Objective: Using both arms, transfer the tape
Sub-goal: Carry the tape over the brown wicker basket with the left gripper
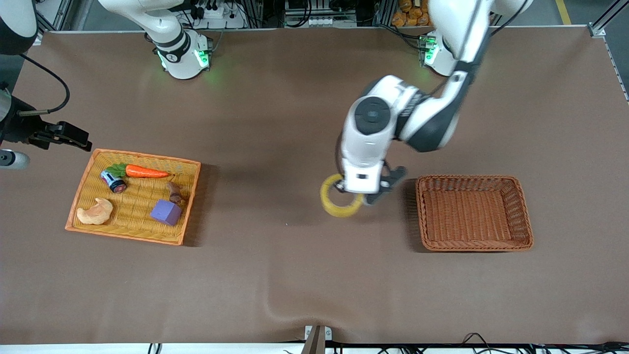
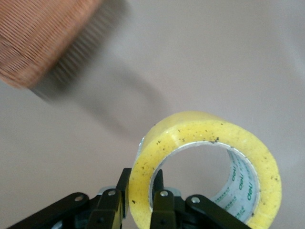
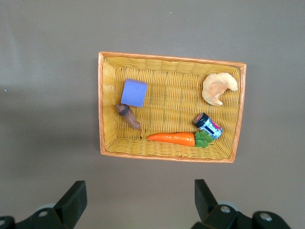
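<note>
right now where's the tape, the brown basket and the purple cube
tape (image 1: pixel 328 204): front view, on the yellow band of the ring, held up by the left gripper (image 2: pixel 138 198)
brown basket (image 1: pixel 474 246): front view, on its rim nearest the camera
purple cube (image 3: pixel 134 92): right wrist view, on its top face

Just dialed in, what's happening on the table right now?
The left gripper is shut on the tape, pinching its wall, over the bare table beside the empty brown basket. The right gripper waits, open, above the yellow basket, which holds a carrot, purple cube, pastry and small jar.
</note>
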Robot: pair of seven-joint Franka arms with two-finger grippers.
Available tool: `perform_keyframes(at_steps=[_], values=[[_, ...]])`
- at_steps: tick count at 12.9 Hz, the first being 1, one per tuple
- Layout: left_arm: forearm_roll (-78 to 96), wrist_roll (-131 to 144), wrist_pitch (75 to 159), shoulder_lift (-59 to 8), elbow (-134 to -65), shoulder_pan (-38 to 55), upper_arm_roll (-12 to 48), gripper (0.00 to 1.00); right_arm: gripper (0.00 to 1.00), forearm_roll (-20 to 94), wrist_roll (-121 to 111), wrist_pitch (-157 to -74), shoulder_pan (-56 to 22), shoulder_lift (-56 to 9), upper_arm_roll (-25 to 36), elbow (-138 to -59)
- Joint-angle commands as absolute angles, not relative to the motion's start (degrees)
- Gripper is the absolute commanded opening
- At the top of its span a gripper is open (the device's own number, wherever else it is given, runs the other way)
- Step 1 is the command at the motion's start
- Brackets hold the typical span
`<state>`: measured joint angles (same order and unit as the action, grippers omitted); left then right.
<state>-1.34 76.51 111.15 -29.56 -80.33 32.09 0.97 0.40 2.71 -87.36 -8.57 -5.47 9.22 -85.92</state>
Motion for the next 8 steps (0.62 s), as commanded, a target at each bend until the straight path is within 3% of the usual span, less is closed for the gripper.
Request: perform_keyframes(at_steps=[1, 8], values=[[-3.0, 70.9, 108.2, -26.5, -82.1, 25.3, 1.8, 0.00, 1.00, 0.1, 3.2, -86.9, -8.2, -6.1, 8.6, -84.6], [-6.1, 54.2, 107.2, -19.7, -90.9, 14.2, 2.1, 0.00, 1.00, 0.3, 3.1, -86.9, -7.9, -6.2, 8.6, -84.6]])
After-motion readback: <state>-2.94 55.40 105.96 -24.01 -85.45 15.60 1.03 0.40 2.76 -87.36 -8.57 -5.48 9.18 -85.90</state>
